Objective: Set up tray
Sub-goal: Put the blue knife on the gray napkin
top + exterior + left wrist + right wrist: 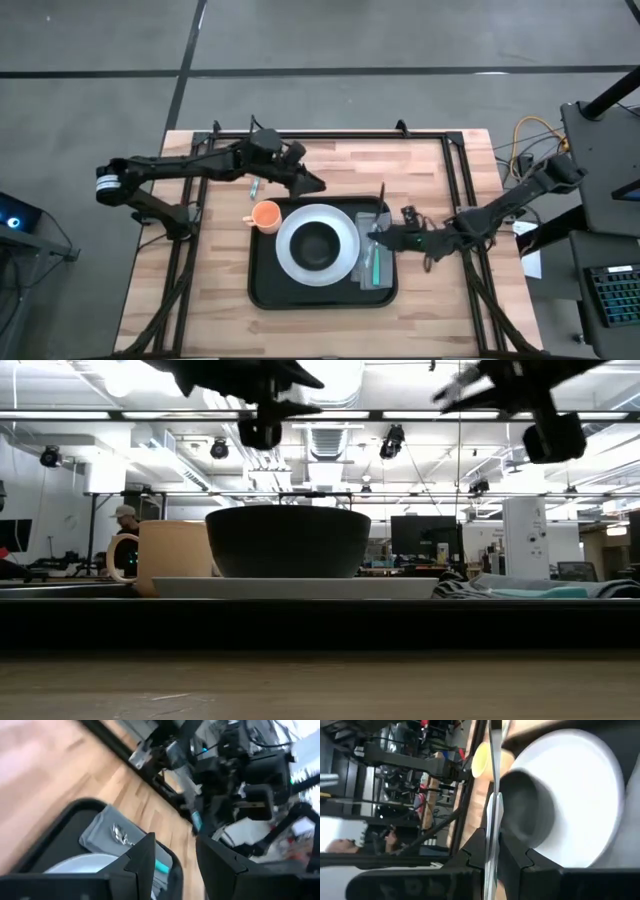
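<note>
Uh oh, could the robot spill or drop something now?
Maybe. The right gripper pinches a thin silver utensil above the grey napkin by the right edge of the round white plate; it might slip and clatter down. The left gripper hovers near the orange cup and could bump it.

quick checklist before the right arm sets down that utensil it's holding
1. Right gripper fingers shut on the thin metal utensil: ok.
2. Grey napkin lies in the tray, right of the plate: ok.
3. Bowl sits centred on the plate: ok.
4. Orange cup inside the tray's far left corner: ok.
5. Left gripper hangs clear of the right arm: ok.
6. Which utensil it is: cannot tell.
</note>
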Tool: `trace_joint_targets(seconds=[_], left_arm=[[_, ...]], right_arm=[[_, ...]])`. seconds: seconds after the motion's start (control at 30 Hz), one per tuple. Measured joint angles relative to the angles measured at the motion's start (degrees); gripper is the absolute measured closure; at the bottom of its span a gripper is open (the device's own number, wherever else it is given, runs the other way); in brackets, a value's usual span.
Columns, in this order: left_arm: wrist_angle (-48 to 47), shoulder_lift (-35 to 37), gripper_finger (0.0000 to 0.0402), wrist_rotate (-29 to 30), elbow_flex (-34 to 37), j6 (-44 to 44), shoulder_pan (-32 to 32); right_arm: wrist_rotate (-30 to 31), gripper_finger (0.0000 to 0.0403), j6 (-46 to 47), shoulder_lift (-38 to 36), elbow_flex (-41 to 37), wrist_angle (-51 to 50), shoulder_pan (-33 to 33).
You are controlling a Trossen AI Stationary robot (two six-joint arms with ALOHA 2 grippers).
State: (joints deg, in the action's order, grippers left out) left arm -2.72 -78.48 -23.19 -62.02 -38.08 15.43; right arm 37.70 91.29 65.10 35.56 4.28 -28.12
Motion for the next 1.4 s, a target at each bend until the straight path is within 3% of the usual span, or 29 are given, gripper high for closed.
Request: trace_joint_targets(seconds=[0.17,0.27,0.43,0.63,0.8,1.1,1.4], left_arm=[[6.69,-4.12,0.0280,-2.88,-0.06,-10.47,-0.78],[14.91,-7.21,0.0280,-3.40,-0.15,-14.64,-2.09],[21.30,-12.34,0.0280,-3.37,-1.81,-21.78,-4.55],[21.59,-17.35,0.0280,-2.55,-5.71,-22.19,-8.90],[22.98,-17.83,0.0280,1.63,-7.73,-21.19,-9.75],[22.11,-17.57,0.0280,2.61,-8.10,-20.74,-10.79],[21.78,-17.59,0.0280,2.58,-7.56,-20.95,-13.85]], right_arm=[[-0.67,0.0383,-7.00,-7.22,-3.96,0.76,2.36],[-4.39,0.0383,-10.49,-10.25,-6.15,0.87,3.77],[-7.83,0.0383,-14.38,-10.56,-9.20,8.06,5.47],[-12.91,0.0383,-20.87,-8.32,-10.02,19.60,7.92],[-15.12,0.0383,-20.59,-6.00,-10.82,21.51,7.85],[-16.82,0.0383,-23.22,-0.54,-10.45,34.48,9.05],[-16.75,0.0383,-26.55,-2.60,-10.28,34.09,12.64]])
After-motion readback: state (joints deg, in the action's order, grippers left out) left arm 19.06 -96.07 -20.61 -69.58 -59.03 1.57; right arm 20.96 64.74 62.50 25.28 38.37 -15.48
